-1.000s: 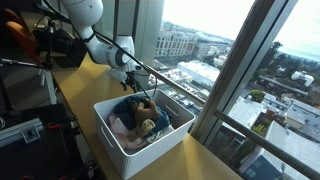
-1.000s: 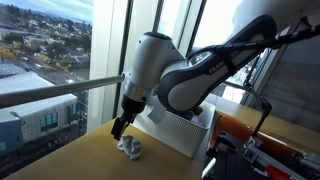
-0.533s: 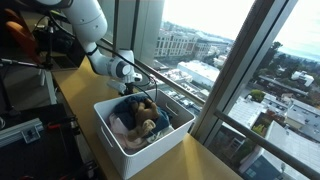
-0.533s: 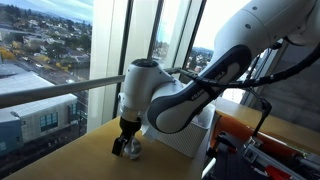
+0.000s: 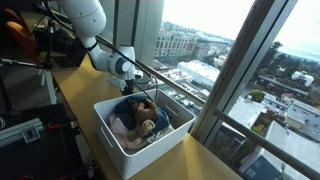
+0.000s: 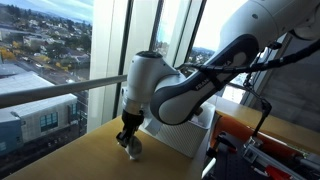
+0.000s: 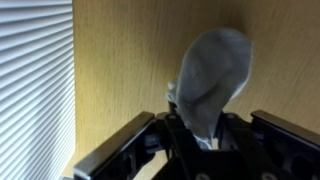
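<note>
A pale grey sock (image 7: 210, 80) lies on the wooden table (image 7: 120, 50), one end drawn up between my gripper's (image 7: 200, 138) black fingers (image 7: 128, 140). The jaws have come in against the cloth from both sides and pinch it. In an exterior view the gripper (image 6: 130, 143) points straight down at the tabletop, with the small grey sock (image 6: 136, 152) bunched at its tips right beside the white bin (image 6: 180, 130). In an exterior view the gripper (image 5: 129, 80) is low behind the bin's far corner, and the sock is hidden there.
The white ribbed bin (image 5: 112, 142) holds a heap of clothes (image 5: 138, 118) in blue, white and tan. Its wall (image 7: 35, 90) stands close beside the gripper. A tall window with a rail (image 6: 60, 92) runs along the table's far edge. Equipment (image 5: 20, 130) crowds the room side.
The arm came down onto the sock and the jaws, wide open a second ago, have closed in on it.
</note>
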Robot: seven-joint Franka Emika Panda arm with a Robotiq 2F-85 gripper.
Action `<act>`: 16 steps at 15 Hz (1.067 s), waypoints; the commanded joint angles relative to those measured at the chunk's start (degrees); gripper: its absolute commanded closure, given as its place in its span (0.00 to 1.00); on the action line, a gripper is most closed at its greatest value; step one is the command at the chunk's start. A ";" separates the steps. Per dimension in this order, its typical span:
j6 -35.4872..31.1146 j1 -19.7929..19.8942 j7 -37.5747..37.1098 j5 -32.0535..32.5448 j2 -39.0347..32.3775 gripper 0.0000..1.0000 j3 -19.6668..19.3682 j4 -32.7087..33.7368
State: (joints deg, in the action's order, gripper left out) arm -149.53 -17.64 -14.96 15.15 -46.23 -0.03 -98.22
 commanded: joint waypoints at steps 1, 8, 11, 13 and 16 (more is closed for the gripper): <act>-0.65 0.61 1.64 -1.62 10.78 0.98 0.27 -10.04; -6.26 5.19 1.09 -0.41 29.06 0.98 -2.28 -19.85; -7.70 10.02 3.41 0.37 33.72 0.98 -4.90 -22.43; -9.63 13.67 5.41 1.83 34.39 0.98 -7.32 -24.53; -13.51 17.54 5.88 4.52 31.32 0.98 -10.63 -27.68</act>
State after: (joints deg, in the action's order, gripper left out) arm -158.31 -2.54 -9.46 17.26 -13.05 -8.34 -122.11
